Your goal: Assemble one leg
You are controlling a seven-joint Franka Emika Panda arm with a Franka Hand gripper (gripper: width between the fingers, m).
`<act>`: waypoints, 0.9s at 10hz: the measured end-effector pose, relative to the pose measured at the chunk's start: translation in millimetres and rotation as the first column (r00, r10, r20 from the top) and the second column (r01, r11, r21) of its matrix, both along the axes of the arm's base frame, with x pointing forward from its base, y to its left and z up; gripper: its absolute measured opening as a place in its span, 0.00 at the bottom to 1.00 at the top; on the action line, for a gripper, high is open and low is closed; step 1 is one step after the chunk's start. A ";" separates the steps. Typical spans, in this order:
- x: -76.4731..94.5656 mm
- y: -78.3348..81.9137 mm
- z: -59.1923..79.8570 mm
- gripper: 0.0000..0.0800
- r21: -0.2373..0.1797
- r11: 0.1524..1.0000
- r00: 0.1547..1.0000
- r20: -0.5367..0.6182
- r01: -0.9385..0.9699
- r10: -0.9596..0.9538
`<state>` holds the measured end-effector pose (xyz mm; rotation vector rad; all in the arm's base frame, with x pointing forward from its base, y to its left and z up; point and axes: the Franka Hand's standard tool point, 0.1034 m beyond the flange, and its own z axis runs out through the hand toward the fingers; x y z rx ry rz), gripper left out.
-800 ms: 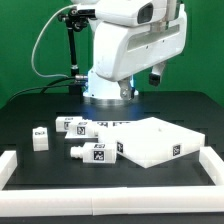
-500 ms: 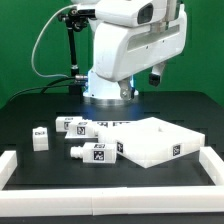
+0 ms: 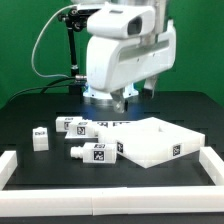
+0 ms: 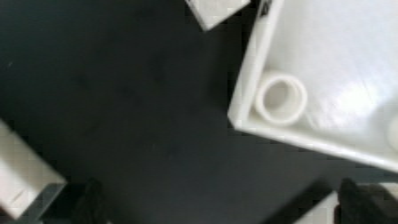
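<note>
Four legs, small white blocks with black-and-white tags, lie on the black table in the exterior view: one leg (image 3: 40, 137) at the left, two legs (image 3: 76, 126) further back, and one leg (image 3: 96, 152) in front with a screw end pointing left. The large flat white panel (image 3: 157, 141) lies to their right. My gripper (image 3: 121, 99) hangs above the table behind the legs, open and empty. In the wrist view my gripper (image 4: 222, 206) has its dark fingertips (image 4: 79, 205) wide apart over black table, with a panel corner and its round socket (image 4: 281, 97) beside it.
A raised white border (image 3: 100, 181) runs along the front and sides of the table. The robot base (image 3: 105, 98) stands at the back. In the wrist view a white piece (image 4: 221, 10) and a pale edge (image 4: 22, 182) show at the frame's margins.
The arm has swung toward the exterior view's left and come lower, so the gripper now hangs nearer the legs. No part has moved.
</note>
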<state>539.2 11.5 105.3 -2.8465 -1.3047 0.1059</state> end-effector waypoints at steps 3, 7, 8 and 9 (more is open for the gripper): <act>-7.4 -5.4 -24.7 0.81 0.014 1.000 0.997 0.075 -0.013 0.012; -20.1 -2.9 -40.7 0.81 0.020 1.000 0.995 0.096 -0.017 0.015; -34.2 -1.8 -59.5 0.81 0.025 1.000 0.997 0.079 -0.017 0.015; -34.9 -2.4 -71.0 0.81 0.029 0.999 0.996 0.090 -0.021 0.018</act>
